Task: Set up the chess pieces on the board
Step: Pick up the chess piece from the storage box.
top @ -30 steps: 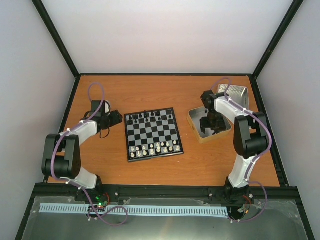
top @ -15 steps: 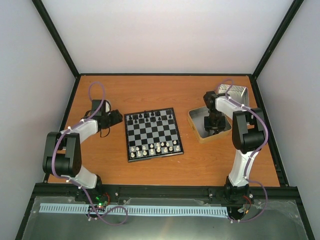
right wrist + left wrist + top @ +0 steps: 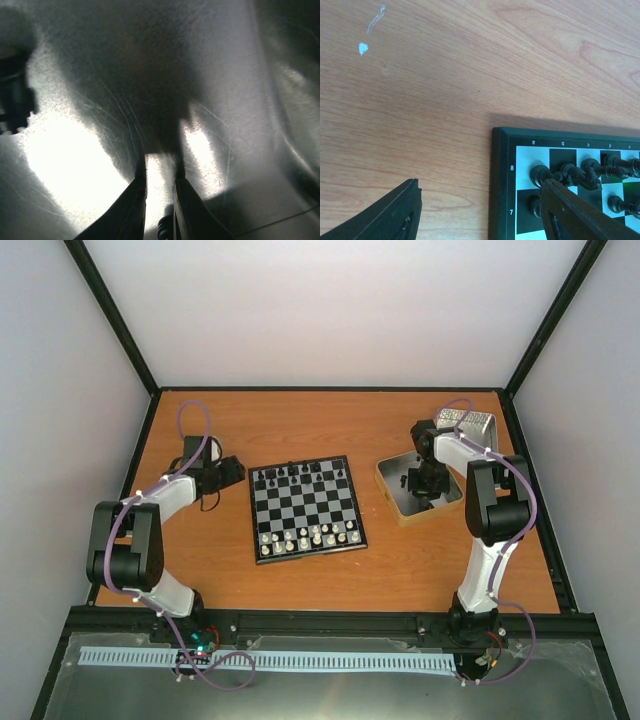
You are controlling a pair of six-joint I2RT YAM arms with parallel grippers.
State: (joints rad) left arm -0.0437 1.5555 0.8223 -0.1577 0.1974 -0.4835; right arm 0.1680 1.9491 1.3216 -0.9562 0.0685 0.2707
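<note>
Count: one board [image 3: 305,508] at the centre of the table [image 3: 300,425], and two tin trays. Black chess pieces [image 3: 538,175] stand along its 12 o'clock edge and white pieces [image 3: 305,536] in two rows at 6 o'clock; they are too small to count. Left gripper [image 3: 235,471] sits at 10 o'clock of the board, just off its corner, with its fingers spread wide and nothing between them. Right gripper [image 3: 418,490] is down inside the nearer tray [image 3: 385,485], at 3 o'clock of the board. Its fingers are drawn to a narrow slit; cannot tell whether they hold anything. The second tray [image 3: 475,427] is at 1 o'clock of the first.
</note>
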